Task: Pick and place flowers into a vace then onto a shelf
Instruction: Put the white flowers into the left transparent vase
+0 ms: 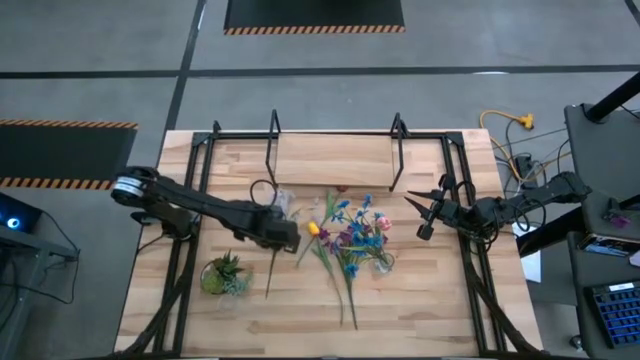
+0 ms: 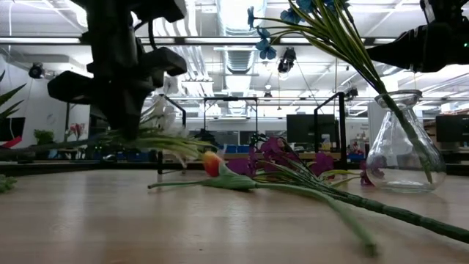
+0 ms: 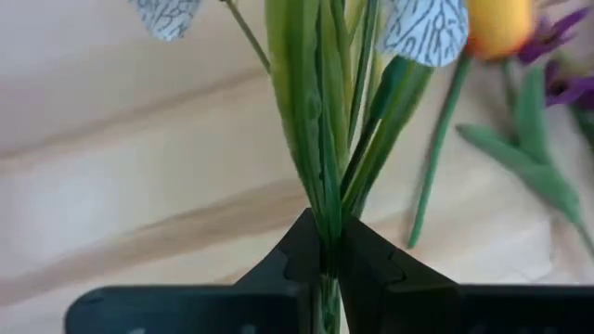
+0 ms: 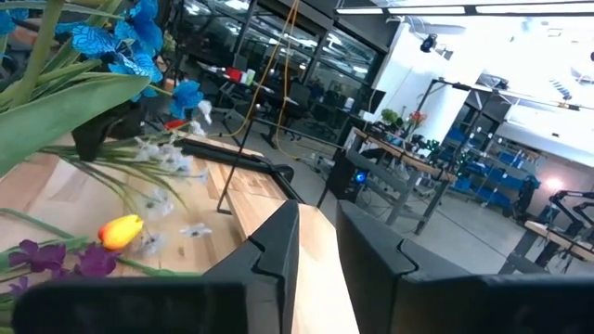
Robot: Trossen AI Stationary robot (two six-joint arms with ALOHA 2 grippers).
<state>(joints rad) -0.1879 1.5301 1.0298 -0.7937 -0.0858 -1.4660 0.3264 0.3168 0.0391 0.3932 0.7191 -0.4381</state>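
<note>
left wrist view: left claw (image 3: 331, 264) pinching stems (image 3: 320, 139) | high view: contact hidden

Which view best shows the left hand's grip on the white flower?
The left wrist view: the left hand is shut on the white flower's green stems. The high view shows only the arm above it; the low view shows it from the side; the right wrist view, distant blooms.

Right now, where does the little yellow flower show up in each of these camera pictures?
High view: the yellow flower lies mid-table, just right of the left gripper.
Low view: low in the middle, on the tabletop.
Left wrist view: top right corner, beyond the gripped white flower stems.
Right wrist view: lower left.
Shared landmark: the purple flowers beside it.
</note>
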